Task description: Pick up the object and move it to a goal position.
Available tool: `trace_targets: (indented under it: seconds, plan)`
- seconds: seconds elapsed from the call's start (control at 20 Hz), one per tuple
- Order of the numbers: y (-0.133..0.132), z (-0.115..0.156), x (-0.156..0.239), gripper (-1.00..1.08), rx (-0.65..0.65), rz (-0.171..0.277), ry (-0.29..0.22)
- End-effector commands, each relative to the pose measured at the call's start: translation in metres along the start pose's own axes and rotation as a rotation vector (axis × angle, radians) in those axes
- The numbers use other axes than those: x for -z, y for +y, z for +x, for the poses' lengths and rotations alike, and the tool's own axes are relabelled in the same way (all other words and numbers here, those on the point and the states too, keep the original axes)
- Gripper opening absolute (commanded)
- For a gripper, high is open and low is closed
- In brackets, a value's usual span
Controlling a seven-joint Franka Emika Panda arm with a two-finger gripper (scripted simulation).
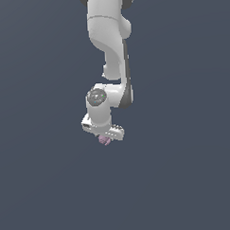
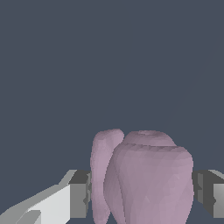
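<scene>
The object (image 1: 105, 140) is a small lumpy mauve-pink blob that peeks out just under the white hand in the exterior view. In the wrist view the object (image 2: 144, 179) fills the space between the two dark pads (image 2: 80, 192), one pressed against each side. My gripper (image 1: 106, 137) is shut on it. The white arm reaches down from the top of the exterior view. Most of the blob is hidden by the hand in that view. Whether the object touches the floor or hangs above it I cannot tell.
A plain dark blue-grey floor (image 1: 186, 180) stretches out on every side. No other objects, walls or edges show in either view.
</scene>
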State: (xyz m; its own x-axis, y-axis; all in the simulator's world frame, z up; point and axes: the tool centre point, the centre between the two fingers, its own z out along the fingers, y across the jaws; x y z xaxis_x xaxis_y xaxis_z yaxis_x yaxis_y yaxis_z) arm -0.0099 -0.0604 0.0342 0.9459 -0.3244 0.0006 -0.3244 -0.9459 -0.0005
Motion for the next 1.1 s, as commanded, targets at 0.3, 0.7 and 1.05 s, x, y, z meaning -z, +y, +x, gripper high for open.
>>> trace_targets:
  seconds: [0.3, 0.7, 1.05]
  plan:
    - [0.0, -0.001, 0.007, -1.0, 0.0, 0.0, 0.0]
    - [0.002, -0.004, 0.046, -1.0, -0.001, 0.0, 0.0]
    - [0.004, -0.01, 0.111, -1.0, -0.001, 0.0, 0.0]
